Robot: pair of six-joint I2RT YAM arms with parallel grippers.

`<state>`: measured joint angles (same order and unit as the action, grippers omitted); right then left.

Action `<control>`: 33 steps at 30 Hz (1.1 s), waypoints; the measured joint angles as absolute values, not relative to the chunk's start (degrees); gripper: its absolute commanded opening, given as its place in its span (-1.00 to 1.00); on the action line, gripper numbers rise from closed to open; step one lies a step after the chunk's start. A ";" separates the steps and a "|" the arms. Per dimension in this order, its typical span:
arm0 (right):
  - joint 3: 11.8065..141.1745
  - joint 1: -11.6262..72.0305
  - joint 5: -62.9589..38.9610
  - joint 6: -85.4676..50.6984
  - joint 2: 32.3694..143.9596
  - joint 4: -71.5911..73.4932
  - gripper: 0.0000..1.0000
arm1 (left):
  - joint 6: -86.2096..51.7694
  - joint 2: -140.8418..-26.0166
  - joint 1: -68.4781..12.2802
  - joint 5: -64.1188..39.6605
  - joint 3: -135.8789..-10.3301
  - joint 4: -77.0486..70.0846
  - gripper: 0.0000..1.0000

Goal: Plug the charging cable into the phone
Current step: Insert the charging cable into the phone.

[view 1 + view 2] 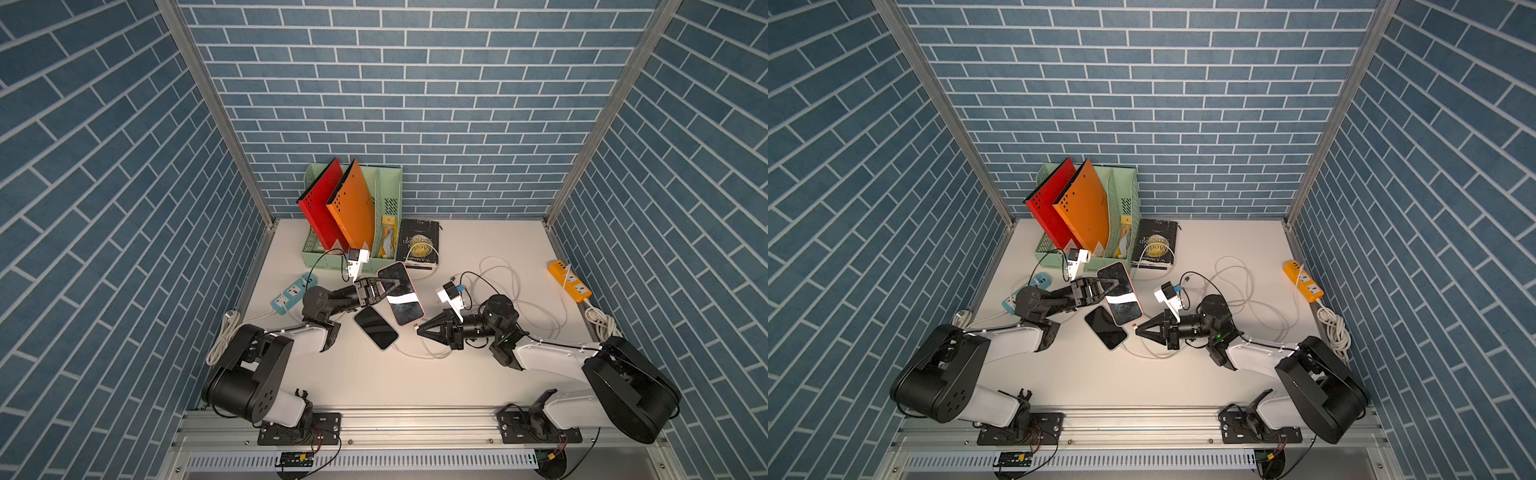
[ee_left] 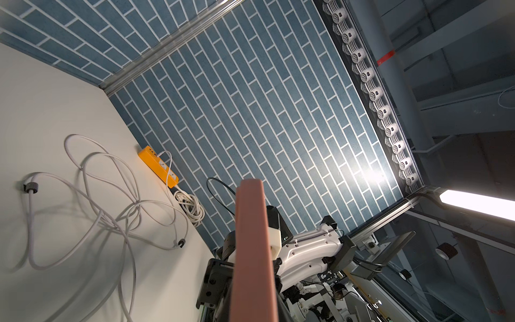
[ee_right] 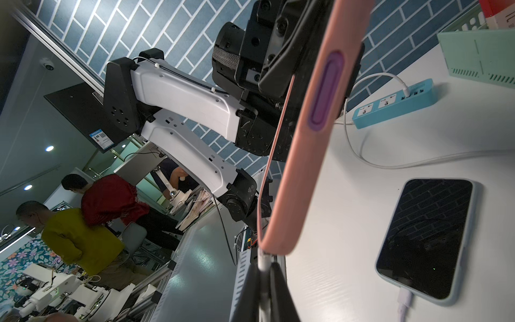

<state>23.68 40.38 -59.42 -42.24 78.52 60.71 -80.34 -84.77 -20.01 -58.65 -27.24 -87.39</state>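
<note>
Clamping the pink-cased phone [image 1: 402, 301] with the left fingers [image 1: 395, 286], raised and tilted over the surface [image 1: 374, 386]; pinching the charging cable's white plug [image 3: 263, 260] tight in the right fingers [image 1: 420, 328], pressed against the phone's lower end, unclear whether seated. Lying flat just beside and below: a second phone [image 1: 376, 327], already cabled; farther out, tangled white cords [image 2: 111, 223], blue power strip [image 1: 291, 293], orange power strip [image 1: 568, 280].

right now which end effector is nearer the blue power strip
Left. The left end effector, shut on the pink-cased phone, sits a short way from the blue power strip. The right end effector, shut on the charging cable, is farther off, beyond that phone.
</note>
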 measured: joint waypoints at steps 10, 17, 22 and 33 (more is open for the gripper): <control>23.97 40.38 -59.61 -42.24 78.78 60.86 -1.00 | -80.62 -85.06 -20.01 -59.02 -26.83 -88.33 -1.00; 24.80 40.38 -60.03 -42.24 78.94 60.90 -1.00 | -80.88 -86.24 -19.97 -58.83 -26.70 -88.88 -1.00; 24.99 40.38 -60.12 -42.26 79.85 60.97 -1.00 | -80.99 -86.89 -19.97 -58.81 -26.70 -89.01 -1.00; 25.50 40.38 -60.69 -42.26 82.06 62.17 -1.00 | -81.19 -86.91 -19.84 -58.78 -26.70 -89.27 -1.00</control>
